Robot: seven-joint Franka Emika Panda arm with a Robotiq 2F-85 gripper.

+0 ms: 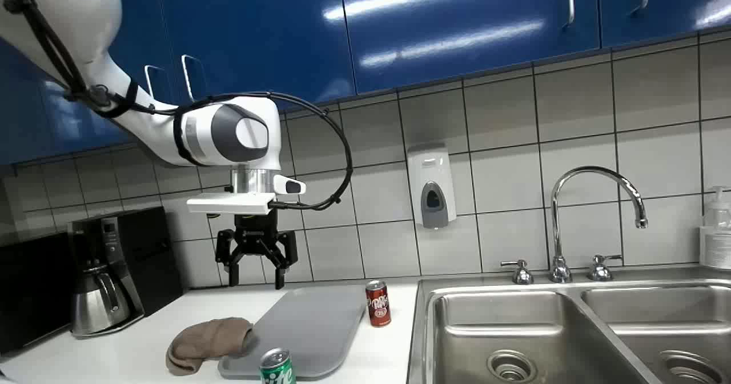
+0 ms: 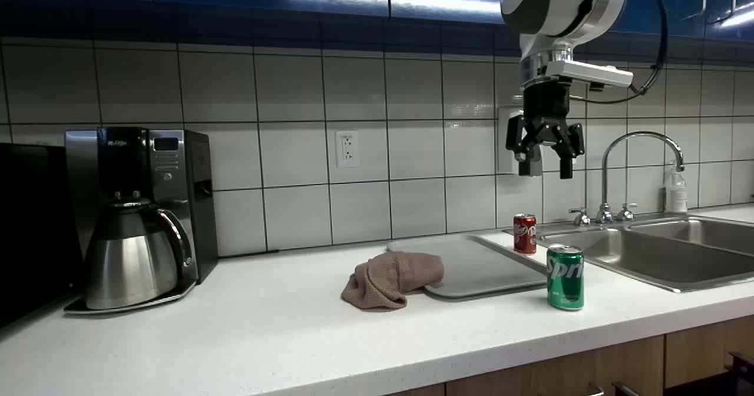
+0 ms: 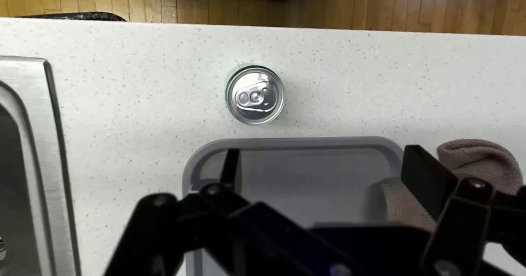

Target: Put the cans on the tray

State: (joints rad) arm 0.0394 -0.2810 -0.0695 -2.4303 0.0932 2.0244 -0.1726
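Note:
The green can (image 1: pixel 277 368) stands upright on the counter just off the tray's near edge; it also shows in an exterior view (image 2: pixel 565 278) and from above in the wrist view (image 3: pixel 255 95). The red can (image 1: pixel 378 304) stands upright beside the tray on the sink side, also in an exterior view (image 2: pixel 524 234); it is out of the wrist view. The grey tray (image 1: pixel 314 321) lies flat on the counter (image 2: pixel 483 269), with its rim (image 3: pixel 304 143) below the jaws in the wrist view. My gripper (image 1: pixel 256 279) is open and empty, well above the tray, in all views (image 2: pixel 545 169) (image 3: pixel 322 165).
A brown cloth (image 2: pixel 389 275) lies partly over the tray's edge. A steel double sink (image 1: pixel 508 327) with a tall faucet (image 1: pixel 594 172) adjoins the counter. A coffee maker (image 2: pixel 147 219) stands at the opposite end. A soap dispenser (image 1: pixel 432 187) hangs on the wall under blue cabinets (image 1: pixel 457 30).

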